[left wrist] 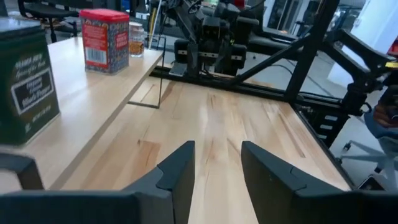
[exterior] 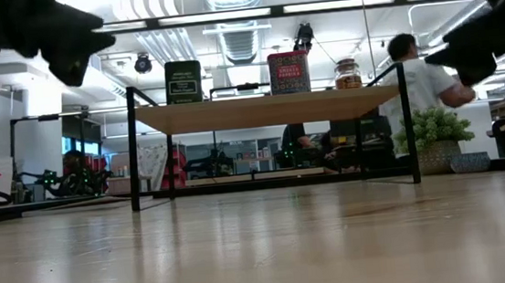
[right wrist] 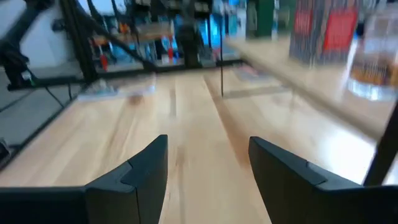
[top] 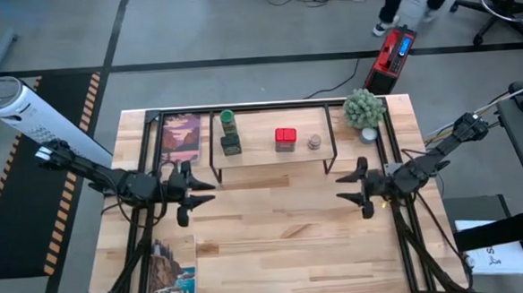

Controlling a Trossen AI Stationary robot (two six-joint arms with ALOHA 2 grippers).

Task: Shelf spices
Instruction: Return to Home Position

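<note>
The shelf point(top: 271, 159) stands at the far middle of the table, and all the spices rest on its board top. From the left along it I see the green-capped jar point(top: 227, 120), the squat dark jar point(top: 231, 145), the red square tin point(top: 285, 139) and the tiny tan round jar point(top: 314, 143). In the low view the dark jar point(exterior: 183, 82), the red tin point(exterior: 289, 72) and the tan jar point(exterior: 347, 74) stand upright on the board. My left gripper point(top: 203, 191) hovers open near the shelf's left front leg. My right gripper point(top: 343, 187) hovers open near its right front leg. The two face each other.
A green potted plant point(top: 364, 108) and a small white dish point(top: 369, 134) sit at the table's far right corner. One picture card point(top: 182, 137) lies left of the shelf, another point(top: 172, 272) at the near left. Bare tabletop point(top: 285, 244) stretches in front of the shelf. A person point(exterior: 421, 76) stands behind the table.
</note>
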